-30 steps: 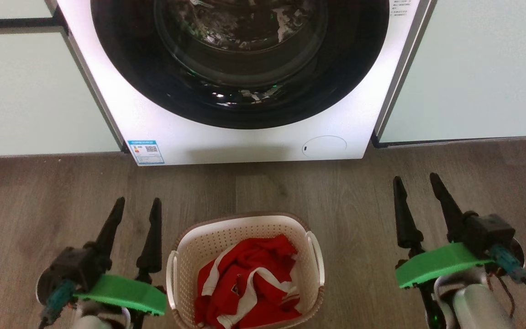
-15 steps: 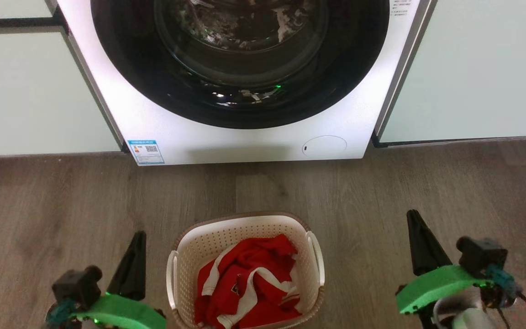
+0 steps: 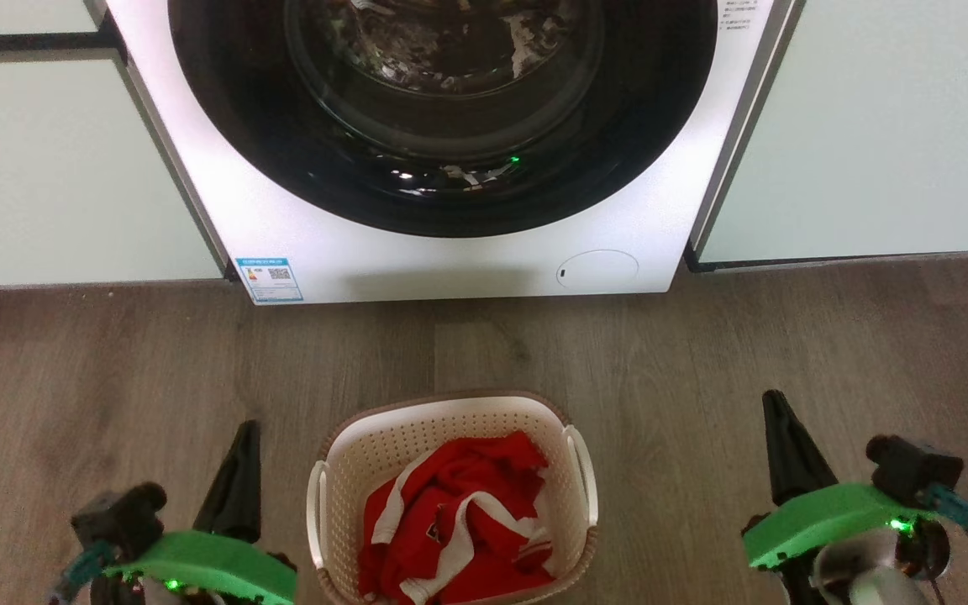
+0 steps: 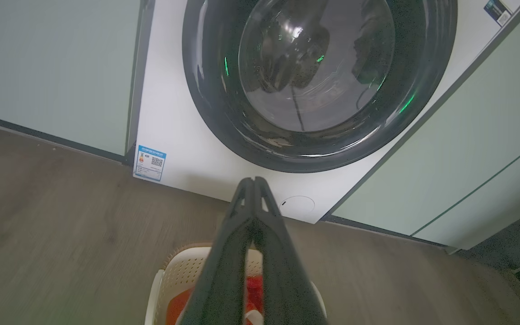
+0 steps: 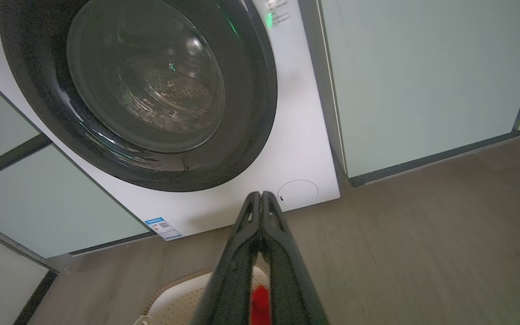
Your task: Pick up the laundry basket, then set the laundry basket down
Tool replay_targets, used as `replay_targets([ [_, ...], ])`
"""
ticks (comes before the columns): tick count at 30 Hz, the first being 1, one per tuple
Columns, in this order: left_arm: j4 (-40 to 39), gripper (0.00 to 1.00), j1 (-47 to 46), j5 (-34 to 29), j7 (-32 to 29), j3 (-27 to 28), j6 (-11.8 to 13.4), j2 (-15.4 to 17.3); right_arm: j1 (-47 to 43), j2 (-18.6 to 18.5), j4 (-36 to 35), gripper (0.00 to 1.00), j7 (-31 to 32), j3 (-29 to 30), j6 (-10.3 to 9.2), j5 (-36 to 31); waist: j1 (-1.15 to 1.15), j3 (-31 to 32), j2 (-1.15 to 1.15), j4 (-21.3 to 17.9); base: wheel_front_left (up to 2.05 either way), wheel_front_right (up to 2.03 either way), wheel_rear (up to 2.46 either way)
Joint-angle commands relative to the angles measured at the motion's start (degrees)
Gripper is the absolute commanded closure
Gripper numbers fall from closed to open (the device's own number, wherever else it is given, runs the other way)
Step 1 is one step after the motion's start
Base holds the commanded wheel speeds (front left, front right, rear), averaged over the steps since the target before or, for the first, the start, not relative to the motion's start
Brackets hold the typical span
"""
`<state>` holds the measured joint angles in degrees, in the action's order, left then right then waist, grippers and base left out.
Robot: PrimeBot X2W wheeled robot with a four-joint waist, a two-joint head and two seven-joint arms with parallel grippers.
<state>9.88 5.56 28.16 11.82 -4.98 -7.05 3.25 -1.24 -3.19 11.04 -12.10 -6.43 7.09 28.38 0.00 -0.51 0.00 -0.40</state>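
Observation:
The laundry basket (image 3: pixel 417 437) stands on the wood floor at the bottom centre of the head view, cream and perforated with a brown rim and white loop handles. A red and white garment (image 3: pixel 459 512) lies in it. My left gripper (image 3: pixel 246 427) is to the basket's left, apart from it, fingers shut together with nothing between them. My right gripper (image 3: pixel 775 397) is well off to the right, also shut and empty. In the left wrist view the shut gripper (image 4: pixel 253 180) rises over the basket (image 4: pixel 174 275). The right wrist view shows the same, gripper (image 5: pixel 261 195) over the basket (image 5: pixel 178 300).
A white front-loading washing machine (image 3: pixel 450 260) with a dark round door (image 3: pixel 442 193), closed, stands just beyond the basket. Pale green cabinet panels (image 3: pixel 870 126) flank it on both sides. Bare wood floor (image 3: pixel 660 353) lies between the machine and the basket.
Both grippers, open a second ago, have shut and dropped lower in the head view, turning edge-on. The basket has not moved.

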Motion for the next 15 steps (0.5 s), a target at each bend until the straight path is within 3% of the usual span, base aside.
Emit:
replay_targets([
  [1,-1.4,1.00,-2.8,1.7,-0.3,0.9,-0.1,0.6,3.0,-0.7,-1.6,1.00,0.5,0.4,0.08,1.7,0.00,0.0,0.00,0.0,0.00,0.00,0.00],
  [15,-0.7,1.00,-4.0,10.7,-2.4,1.8,-0.1,0.9,3.6,-1.0,-1.0,1.00,2.5,1.5,0.12,10.8,0.00,0.0,0.00,0.1,0.00,0.00,0.00],
])
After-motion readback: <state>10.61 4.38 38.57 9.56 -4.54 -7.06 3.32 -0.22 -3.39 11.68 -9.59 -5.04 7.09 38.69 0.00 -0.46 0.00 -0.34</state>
